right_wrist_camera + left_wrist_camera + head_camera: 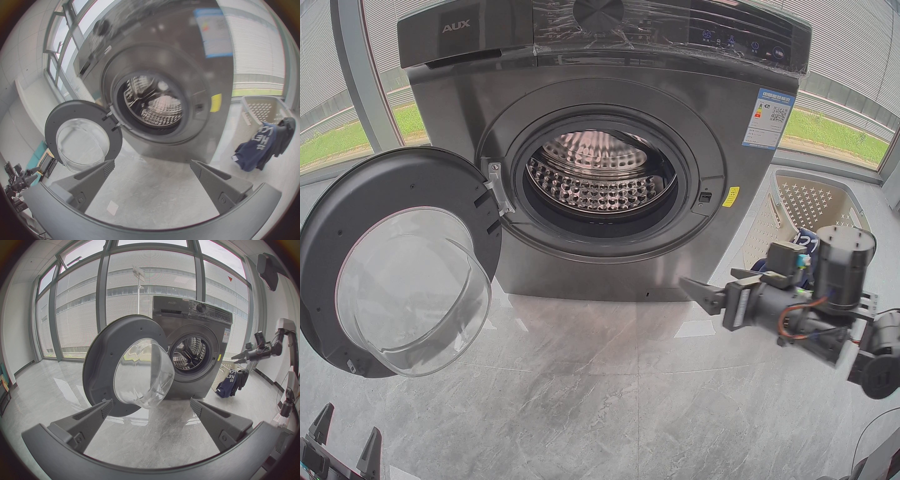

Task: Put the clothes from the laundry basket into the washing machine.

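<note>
Washing machine [600,187] on the floor [581,400], round door [394,262] swung wide. At its right side stands the laundry basket [800,200] — dark clothes [259,147] draped over its rim. Right hand [150,162], fingers apart, hangs by the basket; left hand [150,401], also spread, low near the door.

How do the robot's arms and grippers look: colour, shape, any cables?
Both the left gripper and the right gripper are dark grey, with two wedge-shaped, tapering fingers on a curved bar. The right arm is black and grey, with a cylindrical housing and an orange cable.
</note>
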### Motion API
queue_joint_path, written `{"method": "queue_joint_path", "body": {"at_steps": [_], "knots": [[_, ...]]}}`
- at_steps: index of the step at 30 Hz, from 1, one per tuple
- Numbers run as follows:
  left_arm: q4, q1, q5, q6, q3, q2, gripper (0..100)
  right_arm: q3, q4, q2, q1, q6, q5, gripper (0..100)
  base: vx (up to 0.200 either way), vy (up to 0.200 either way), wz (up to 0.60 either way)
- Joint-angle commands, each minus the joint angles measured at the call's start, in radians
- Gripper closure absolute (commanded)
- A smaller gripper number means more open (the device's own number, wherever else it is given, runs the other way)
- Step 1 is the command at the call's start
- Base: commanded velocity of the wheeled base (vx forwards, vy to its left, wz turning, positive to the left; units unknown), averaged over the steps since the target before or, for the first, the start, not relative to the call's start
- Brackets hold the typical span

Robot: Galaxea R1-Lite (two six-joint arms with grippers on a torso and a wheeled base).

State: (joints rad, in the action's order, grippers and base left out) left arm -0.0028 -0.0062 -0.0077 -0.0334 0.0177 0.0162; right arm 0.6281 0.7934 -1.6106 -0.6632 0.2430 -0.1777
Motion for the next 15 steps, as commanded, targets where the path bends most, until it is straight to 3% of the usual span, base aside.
{"method": "queue_joint_path", "body": {"at_steps": [1, 3, 5, 6, 8, 10, 11, 13, 14, 15], "knots": [[0.0, 0.0, 0.0, 0.0, -0.018, -0.016, 0, -0.484, 0.017, 0.696, 0.3, -0.091, 0.003, 0, 0.0, 0.0, 0.0], [0.0, 0.0, 0.0, 0.0, -0.018, -0.016, 0, -0.599, 0.015, 0.816, 0.389, -0.117, 0.014, 0, 0.0, 0.0, 0.0], [0.0, 0.0, 0.0, 0.0, -0.018, -0.016, 0, -0.628, -0.019, 0.897, 0.442, -0.119, 0.037, 0, 0.0, 0.0, 0.0], [0.0, 0.0, 0.0, 0.0, -0.018, -0.016, 0, -0.623, -0.148, 1.014, 0.496, -0.114, 0.09, 0, 0.0, 0.0, 0.0], [0.0, 0.0, 0.0, 0.0, -0.018, -0.016, 0, -0.604, -0.298, 1.167, 0.562, -0.12, 0.144, 0, 0.0, 0.0, 0.0], [0.0, 0.0, 0.0, 0.001, -0.016, -0.016, 0, -0.596, -0.433, 1.281, 0.64, -0.159, 0.193, 0, 0.0, 0.0, 0.0], [0.0, 0.0, 0.0, 0.0, -0.016, -0.016, 0, -0.596, -0.457, 1.299, 0.659, -0.166, 0.207, 0, 0.0, 0.0, 0.0], [0.0, 0.0, 0.0, -0.002, -0.016, -0.016, 0, -0.597, -0.533, 1.385, 0.731, -0.183, 0.28, 0, 0.0, 0.0, 0.0], [0.0, 0.0, 0.0, -0.002, -0.016, -0.016, 0, -0.597, -0.533, 1.385, 0.731, -0.183, 0.28, 0, 0.0, 0.0, 0.0], [0.0, 0.0, 0.0, 0.0, -0.016, -0.016, 0, -0.611, -0.605, 1.483, 0.786, -0.188, 0.369, 0, 0.0, 0.0, 0.0]]}}
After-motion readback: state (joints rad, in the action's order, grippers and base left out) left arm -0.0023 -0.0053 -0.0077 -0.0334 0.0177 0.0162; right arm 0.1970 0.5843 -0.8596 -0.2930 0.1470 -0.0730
